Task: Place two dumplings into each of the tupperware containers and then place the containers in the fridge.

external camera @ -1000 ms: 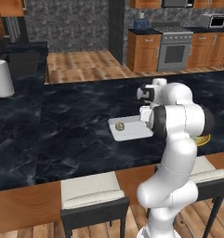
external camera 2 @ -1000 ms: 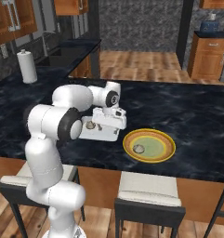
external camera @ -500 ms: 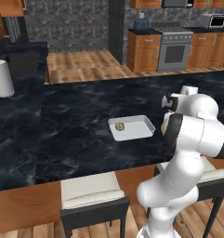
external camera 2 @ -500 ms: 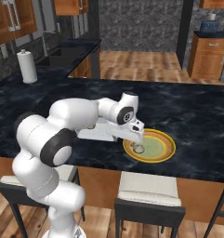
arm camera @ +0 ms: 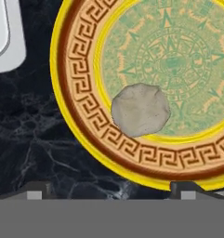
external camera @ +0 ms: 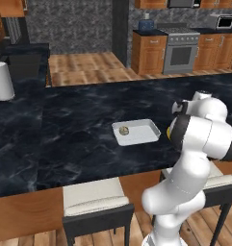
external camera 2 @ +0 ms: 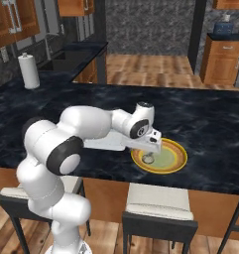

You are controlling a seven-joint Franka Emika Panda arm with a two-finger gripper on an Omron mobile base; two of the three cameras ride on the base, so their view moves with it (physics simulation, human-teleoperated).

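Jaws wide open, the gripper (external camera 2: 149, 158) hangs over a dumpling (arm camera: 140, 109) on the plate (arm camera: 76, 88), seemingly about to drop and pinch it for the tray (external camera: 144, 138).

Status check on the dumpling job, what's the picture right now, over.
Pincer open, empty, over the plate. One dumpling on the plate below it, another dumpling in the tray. Nothing blocking the grab.

Home kitchen: dark marble island counter (external camera: 64, 139), wooden cabinets (external camera: 148, 50), steel oven (external camera: 181, 50), white paper towel roll (external camera 2: 29, 71), cushioned stools (external camera 2: 160, 211), wood floor.
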